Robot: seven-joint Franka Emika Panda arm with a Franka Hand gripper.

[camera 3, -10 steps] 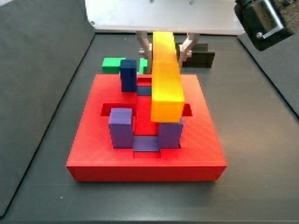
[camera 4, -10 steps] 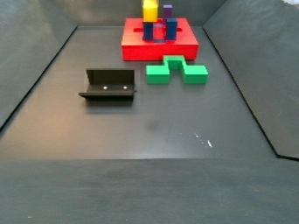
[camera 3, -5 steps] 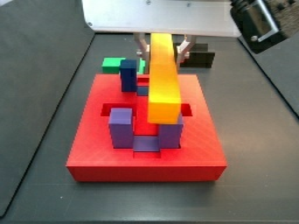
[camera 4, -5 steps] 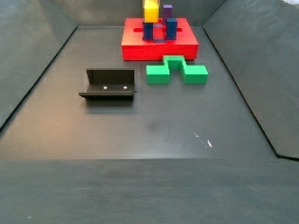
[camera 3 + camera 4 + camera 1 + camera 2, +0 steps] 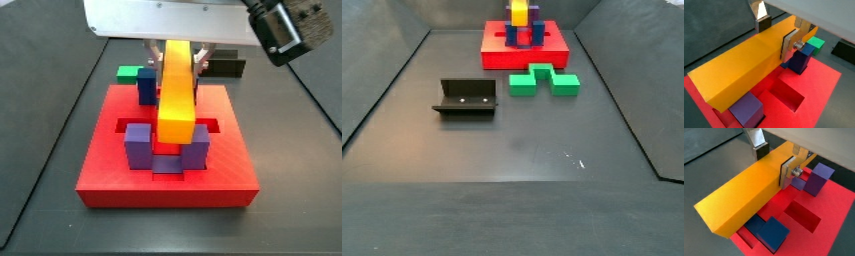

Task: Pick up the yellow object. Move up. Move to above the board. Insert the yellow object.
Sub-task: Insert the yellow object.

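Moved: yellow object (image 5: pixel 177 88) shifted left | gripper (image 5: pixel 779 34) clamped on its far end (upper centre) | long axis hangs downward over the board (image 5: pixel 94 170), between posts

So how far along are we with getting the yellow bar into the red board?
Pickup, lift and the move over look done: the end effector is shut on the yellow object, which hangs over the board between its purple posts. In hand is the sideways lining-up. Left: seating it; a square recess below is open, and the bar is not yet down in the board.
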